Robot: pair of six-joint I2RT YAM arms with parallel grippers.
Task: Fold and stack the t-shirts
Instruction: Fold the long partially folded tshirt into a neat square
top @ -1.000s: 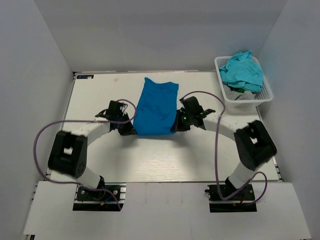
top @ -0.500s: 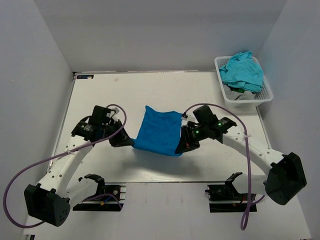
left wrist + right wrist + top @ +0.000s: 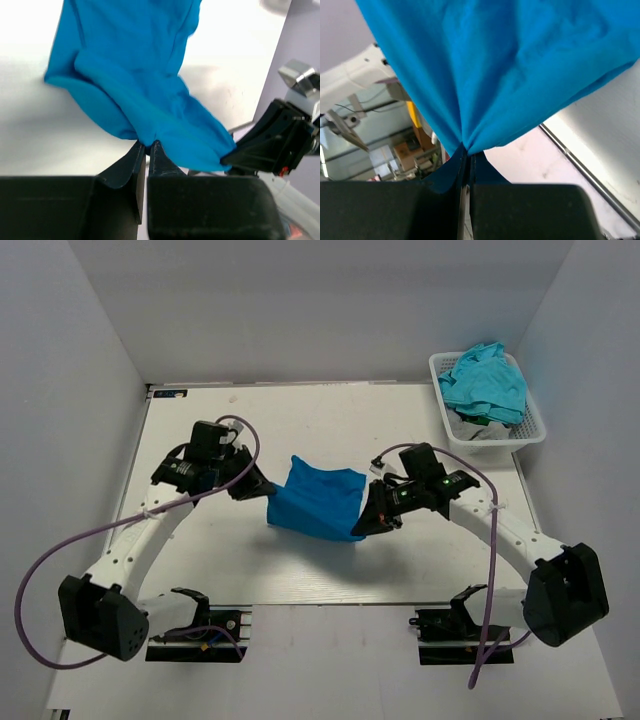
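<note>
The royal blue t-shirt point(image 3: 318, 501) hangs folded between my two grippers over the middle of the table. My left gripper point(image 3: 266, 493) is shut on its left corner; in the left wrist view the fingers pinch the blue t-shirt point(image 3: 135, 75) at the gripper point(image 3: 148, 145). My right gripper point(image 3: 366, 525) is shut on the right corner, and the right wrist view shows the blue t-shirt point(image 3: 510, 65) bunched at the gripper point(image 3: 466, 149). Turquoise-teal t-shirts point(image 3: 486, 380) lie heaped in the basket at the back right.
The white lattice basket point(image 3: 533, 430) stands at the back right corner of the white table point(image 3: 300, 570). Grey walls close in the left, back and right sides. Purple cables loop from both arms.
Both arms have lifted the blue t-shirt off the table and drawn it toward the near side. The shirt now hangs shorter and bunched between the grippers.
</note>
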